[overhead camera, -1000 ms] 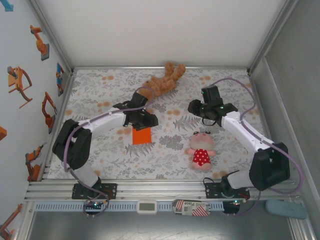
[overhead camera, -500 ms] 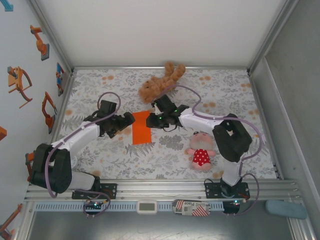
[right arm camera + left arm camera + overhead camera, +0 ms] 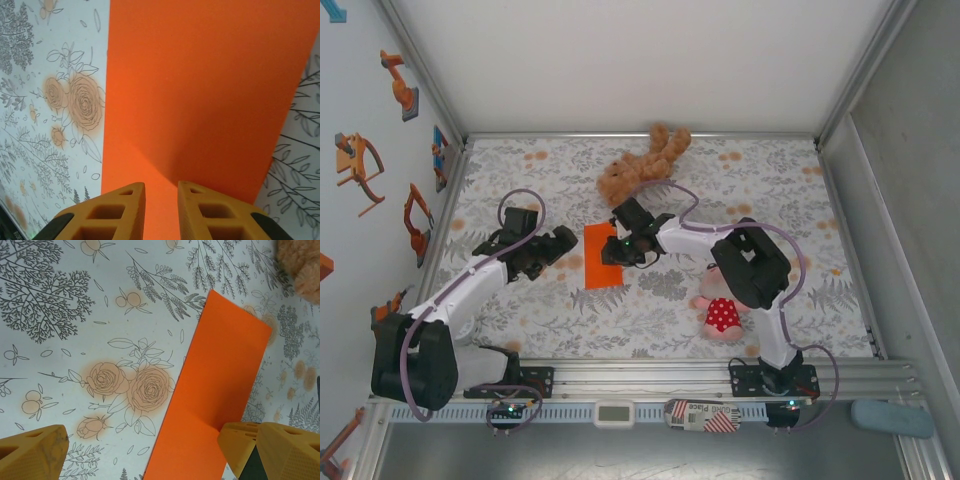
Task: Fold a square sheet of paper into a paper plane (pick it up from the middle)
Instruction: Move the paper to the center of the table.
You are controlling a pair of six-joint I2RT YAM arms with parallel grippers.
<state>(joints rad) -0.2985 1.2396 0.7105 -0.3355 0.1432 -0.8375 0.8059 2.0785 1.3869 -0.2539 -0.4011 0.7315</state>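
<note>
The sheet of paper (image 3: 601,257) lies flat on the flowered table as a bright orange upright rectangle, a long strip in the left wrist view (image 3: 215,385). My left gripper (image 3: 563,245) hovers just left of it, open wide. One of its fingers (image 3: 35,455) is over bare cloth and the other is at the strip's far long edge (image 3: 142,442). My right gripper (image 3: 611,249) reaches in from the right over the paper's upper part. Its jaws stand a narrow gap apart above the orange surface (image 3: 200,85), with nothing pinched between them (image 3: 161,195).
A brown plush bear (image 3: 645,165) lies just behind the paper; its fur shows at a corner (image 3: 301,265). A pink doll in a red dress (image 3: 722,303) lies to the right front. Walls close in the table on the left, back and right.
My right arm swung across from the right side onto the paper, its jaws narrowing. My left gripper drew back to the left off the sheet and opened wide.
</note>
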